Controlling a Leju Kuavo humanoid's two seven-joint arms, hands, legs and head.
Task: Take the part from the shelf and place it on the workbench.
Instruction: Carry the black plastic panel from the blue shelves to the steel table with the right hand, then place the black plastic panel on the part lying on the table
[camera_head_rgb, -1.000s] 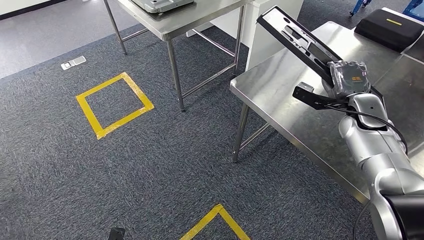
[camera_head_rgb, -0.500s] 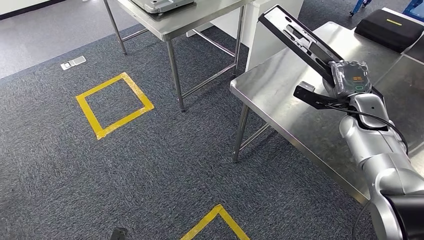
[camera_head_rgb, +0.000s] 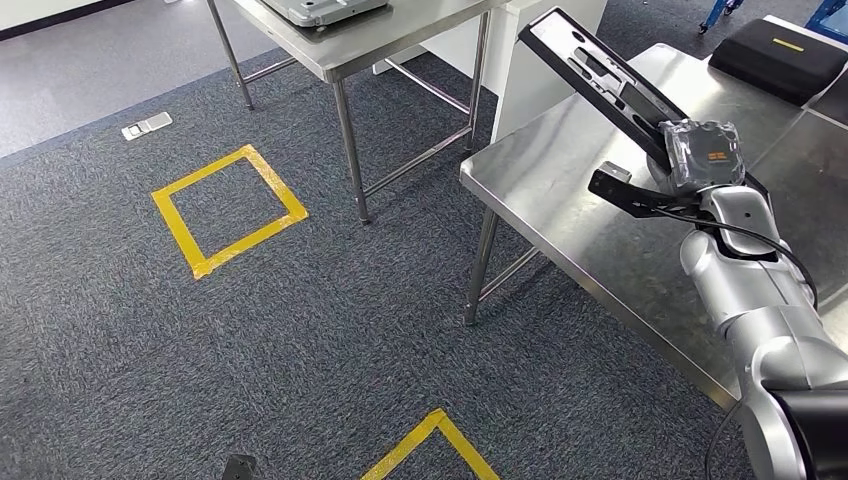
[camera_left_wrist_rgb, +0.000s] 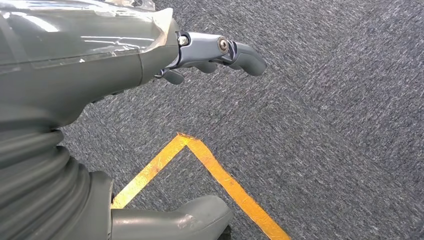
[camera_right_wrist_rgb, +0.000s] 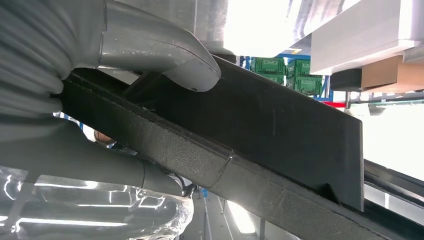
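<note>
My right hand (camera_head_rgb: 703, 152) grips a long black part (camera_head_rgb: 603, 72) with slots in it, held tilted above the steel workbench (camera_head_rgb: 560, 190); its far end points up and away. In the right wrist view the thumb (camera_right_wrist_rgb: 165, 55) lies over the black part (camera_right_wrist_rgb: 280, 130) and the fingers wrap beneath it. My left hand (camera_left_wrist_rgb: 210, 52) hangs above the carpet with its fingers loosely curled and apart, holding nothing.
A second steel table (camera_head_rgb: 370, 40) stands behind, with a grey tray (camera_head_rgb: 320, 8) on it. A black case (camera_head_rgb: 780, 55) lies at the far end of the workbench. Yellow tape squares (camera_head_rgb: 228, 208) mark the grey carpet. A white cabinet (camera_head_rgb: 545, 60) stands between the tables.
My right hand has carried the black part slightly farther right over the workbench. The rest of the scene is the same.
</note>
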